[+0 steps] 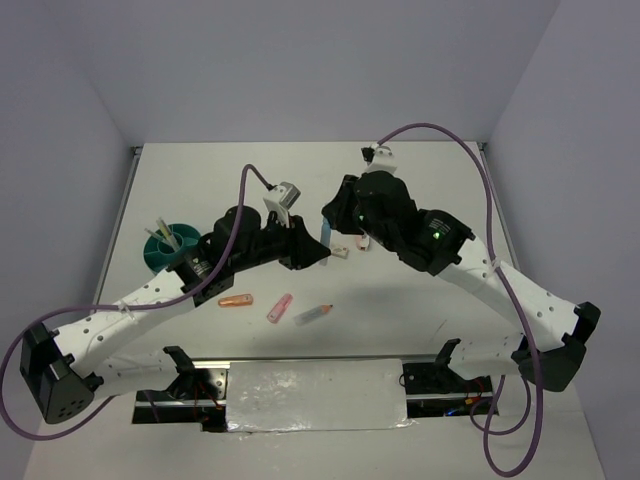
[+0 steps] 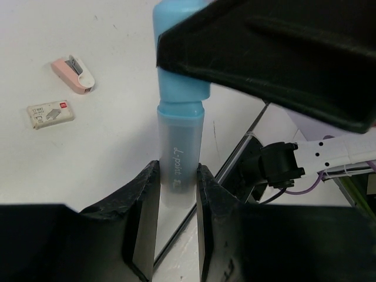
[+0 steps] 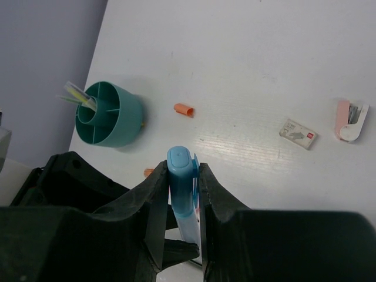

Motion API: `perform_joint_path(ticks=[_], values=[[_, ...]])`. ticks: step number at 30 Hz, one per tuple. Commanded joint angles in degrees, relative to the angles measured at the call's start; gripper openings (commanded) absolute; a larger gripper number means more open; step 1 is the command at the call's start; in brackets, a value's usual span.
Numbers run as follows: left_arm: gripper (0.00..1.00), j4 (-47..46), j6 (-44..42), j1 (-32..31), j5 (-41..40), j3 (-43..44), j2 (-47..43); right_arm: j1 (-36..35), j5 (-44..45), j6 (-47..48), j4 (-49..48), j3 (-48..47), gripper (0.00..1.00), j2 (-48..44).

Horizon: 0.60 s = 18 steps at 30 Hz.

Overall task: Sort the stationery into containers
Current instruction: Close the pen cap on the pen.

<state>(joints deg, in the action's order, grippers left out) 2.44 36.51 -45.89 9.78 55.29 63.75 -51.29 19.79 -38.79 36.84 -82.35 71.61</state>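
Observation:
A light-blue marker (image 2: pixel 179 150) hangs in the air between both arms above the table's middle (image 1: pixel 325 232). My left gripper (image 2: pixel 178 176) is shut on its clear lower barrel. My right gripper (image 3: pixel 183 176) is shut on its blue cap (image 3: pixel 181 165). The teal bowl (image 1: pixel 165 245) with dividers stands at the left and holds a few thin pens (image 3: pixel 75 95). An orange marker (image 1: pixel 236 299), a pink marker (image 1: pixel 279 307) and a grey pen (image 1: pixel 313 313) lie on the table in front of the arms.
A pale eraser block (image 3: pixel 298 133) and a pink-and-white stapler-like item (image 3: pixel 350 120) lie right of centre. A loose orange cap (image 3: pixel 184 109) lies near the bowl. Purple cables loop over both arms. The table's near edge carries a metal rail (image 1: pixel 310 365).

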Motion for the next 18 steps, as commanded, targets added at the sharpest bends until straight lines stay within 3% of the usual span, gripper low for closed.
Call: perform_joint_path(ticks=[1, 11, 18], values=[[0.0, -3.8, 0.8, 0.5, -3.7, 3.2, 0.2, -2.3, 0.8, -1.7, -0.2, 1.5, 0.0, -0.3], [0.0, -0.9, -3.2, 1.2, -6.5, 9.3, 1.1, -4.2, 2.5, 0.4, -0.2, 5.3, 0.0, -2.9], [0.0, -3.9, -3.1, 1.7, -9.5, 11.1, 1.5, -4.7, -3.1, -1.3, -9.2, 12.8, 0.05, -8.0]])
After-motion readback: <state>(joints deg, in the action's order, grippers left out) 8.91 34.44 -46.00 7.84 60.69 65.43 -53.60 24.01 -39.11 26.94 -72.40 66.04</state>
